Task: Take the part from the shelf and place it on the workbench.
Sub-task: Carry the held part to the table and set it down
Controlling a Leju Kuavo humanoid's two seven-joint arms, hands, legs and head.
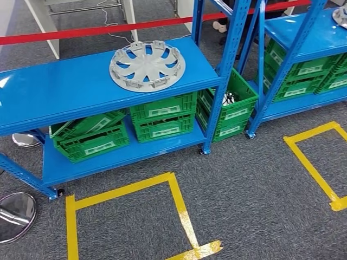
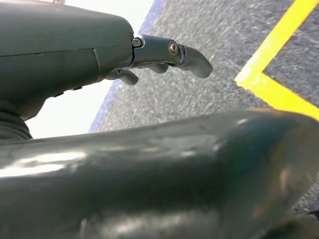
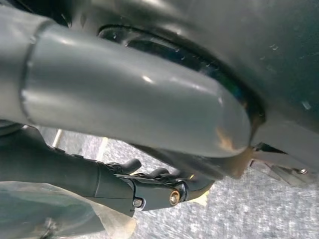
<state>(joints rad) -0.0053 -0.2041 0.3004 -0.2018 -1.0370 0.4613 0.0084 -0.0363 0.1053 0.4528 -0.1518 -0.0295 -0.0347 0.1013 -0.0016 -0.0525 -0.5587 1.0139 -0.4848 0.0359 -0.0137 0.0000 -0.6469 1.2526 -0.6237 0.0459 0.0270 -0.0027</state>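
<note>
The part (image 1: 147, 65), a pale grey wheel-cover-like disc with curved spokes, lies flat on the top board of the blue shelf (image 1: 61, 89), toward its right end and just short of the upright post. Neither hand touches it. The step in hand is judged to be the approach: the robot should square up inside the yellow floor marking (image 1: 122, 190), then take the disc by its rim from both sides, since it looks wide and thin for a single hold, and lift it level. The left hand (image 2: 165, 55) hangs over grey carpet with fingers gently bent and nothing in them, so it is released. The right hand (image 3: 150, 186) also looks empty, though its fingertips are partly masked by the thumb. The counter cannot be made out, so where the part is to go is unknown.
</note>
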